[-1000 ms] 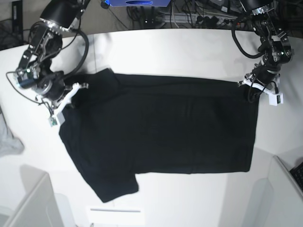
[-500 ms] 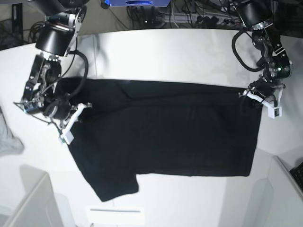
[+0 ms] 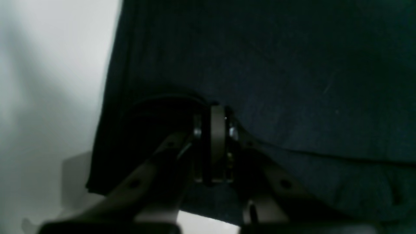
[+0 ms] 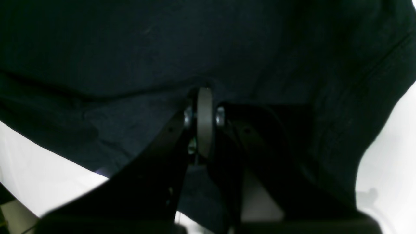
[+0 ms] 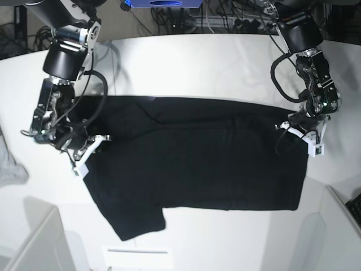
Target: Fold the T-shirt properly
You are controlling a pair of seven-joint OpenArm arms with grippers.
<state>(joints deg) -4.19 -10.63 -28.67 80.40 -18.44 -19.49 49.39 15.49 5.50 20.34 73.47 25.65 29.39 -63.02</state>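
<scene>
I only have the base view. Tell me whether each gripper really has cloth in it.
Observer: Left wrist view: the left gripper is shut on a pinched ridge of the T-shirt, close to its edge, with the white table beside it.
Operator: Now the other one.
Observer: Right wrist view: the right gripper is shut on a bunched fold of the black fabric.
Operator: Report any print showing near the grips.
Observer: None. Both wrist views show only plain black cloth around the fingertips.
</scene>
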